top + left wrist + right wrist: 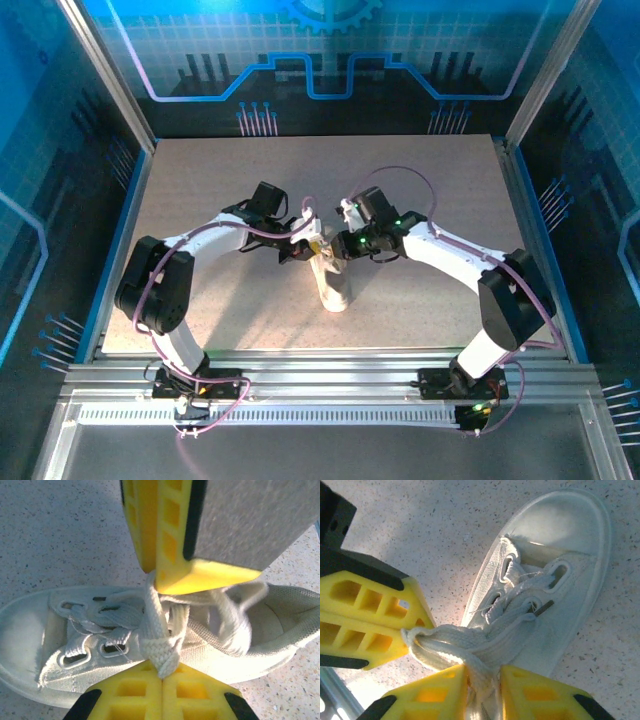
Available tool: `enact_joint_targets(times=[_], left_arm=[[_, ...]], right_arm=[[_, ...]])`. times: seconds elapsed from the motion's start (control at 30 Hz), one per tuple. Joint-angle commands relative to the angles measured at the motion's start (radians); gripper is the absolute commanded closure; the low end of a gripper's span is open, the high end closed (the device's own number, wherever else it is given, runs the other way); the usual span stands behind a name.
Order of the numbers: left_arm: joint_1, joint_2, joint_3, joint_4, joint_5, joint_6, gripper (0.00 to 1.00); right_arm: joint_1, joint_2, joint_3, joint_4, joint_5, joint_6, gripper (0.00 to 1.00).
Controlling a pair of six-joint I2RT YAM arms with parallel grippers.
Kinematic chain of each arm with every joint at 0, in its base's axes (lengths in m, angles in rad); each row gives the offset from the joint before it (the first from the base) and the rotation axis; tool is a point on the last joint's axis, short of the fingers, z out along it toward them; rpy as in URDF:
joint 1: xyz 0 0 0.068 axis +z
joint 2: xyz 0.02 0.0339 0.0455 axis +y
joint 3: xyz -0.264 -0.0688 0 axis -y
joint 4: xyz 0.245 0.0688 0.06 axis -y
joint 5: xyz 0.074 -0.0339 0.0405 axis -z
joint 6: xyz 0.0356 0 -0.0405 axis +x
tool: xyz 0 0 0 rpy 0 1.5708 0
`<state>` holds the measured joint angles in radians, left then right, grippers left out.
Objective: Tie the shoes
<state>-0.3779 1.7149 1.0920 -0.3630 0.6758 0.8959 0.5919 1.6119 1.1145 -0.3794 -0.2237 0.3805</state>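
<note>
**A:** Where is the sneaker?

**B:** The white sneaker [334,290] lies on its sole near the middle of the table [220,180]. Its toe points away from the arm bases, and both grippers are over its laced end.

**A:** And the laces?

**B:** The laces [155,615] run through the eyelets and bunch loosely over the tongue. One strand rises off the shoe.

**A:** What is the left gripper doing?

**B:** The left gripper [162,680] is clenched. Its yellow fingers are pressed together on a folded bit of lace.

**A:** The right one?

**B:** The right gripper [481,680] sits just beside the left. Its jaws are a little apart, with a lace strand running between them. I cannot tell whether that strand is really pinched.
</note>
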Motion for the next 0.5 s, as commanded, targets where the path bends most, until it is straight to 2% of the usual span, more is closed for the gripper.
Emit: enact_joint_targets(times=[0.0, 0.07, 0.27, 0.47], left_arm=[[0.0, 0.006, 0.031, -0.052, 0.008, -0.002, 1.0], [-0.001, 0.005, 0.03, -0.052, 0.002, -0.018, 1.0], [-0.007, 0.012, 0.044, -0.068, -0.007, -0.049, 1.0], [-0.019, 0.021, 0.062, -0.082, -0.03, -0.103, 1.0]], right_arm=[[-0.021, -0.01, 0.019, -0.039, -0.065, -0.035, 0.61], [-0.034, -0.031, 0.015, -0.047, -0.069, -0.02, 0.56], [-0.051, -0.103, -0.002, -0.077, -0.046, 0.063, 0.53], [0.006, -0.142, -0.049, -0.058, 0.007, 0.165, 0.51]])
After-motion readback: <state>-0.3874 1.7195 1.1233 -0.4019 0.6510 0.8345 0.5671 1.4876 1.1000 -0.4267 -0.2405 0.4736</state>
